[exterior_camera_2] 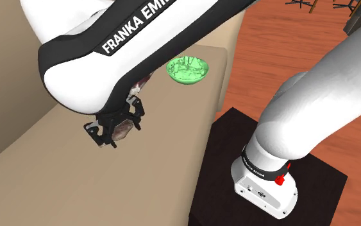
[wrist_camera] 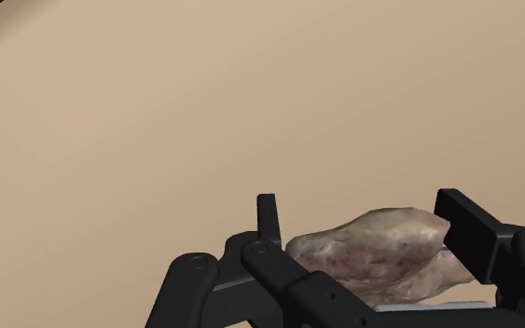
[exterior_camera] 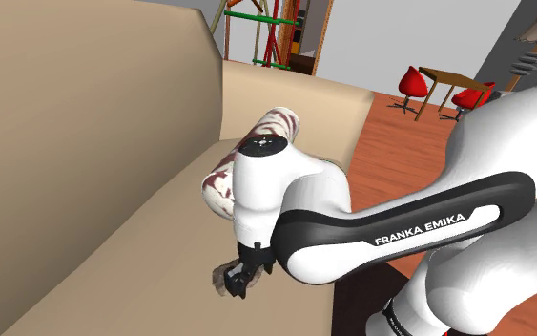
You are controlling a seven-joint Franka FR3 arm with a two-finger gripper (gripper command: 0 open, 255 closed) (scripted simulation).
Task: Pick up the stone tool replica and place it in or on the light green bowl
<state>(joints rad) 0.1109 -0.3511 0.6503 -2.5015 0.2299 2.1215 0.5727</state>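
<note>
My black two-finger pincer (wrist_camera: 363,233) is pinching the mottled grey-brown, rough stone tool replica (wrist_camera: 381,247), one finger (wrist_camera: 268,216) pressed to each side of it. The lump sits between the pads just over the plain beige sofa seat (wrist_camera: 158,112); I cannot tell whether it touches the cushion. In the second exterior view the pincer (exterior_camera_2: 116,128) and stone (exterior_camera_2: 124,131) hang over the middle of the seat, and the light green, ripple-patterned bowl (exterior_camera_2: 187,70) rests well apart, toward that view's upper right near the seat's end. In the shoulder view a white bolster with maroon blotches (exterior_camera: 278,122) lies behind my wrist. My black box stand (exterior_camera_2: 224,186) sits on the reddish wooden floor (exterior_camera_2: 268,51).
</note>
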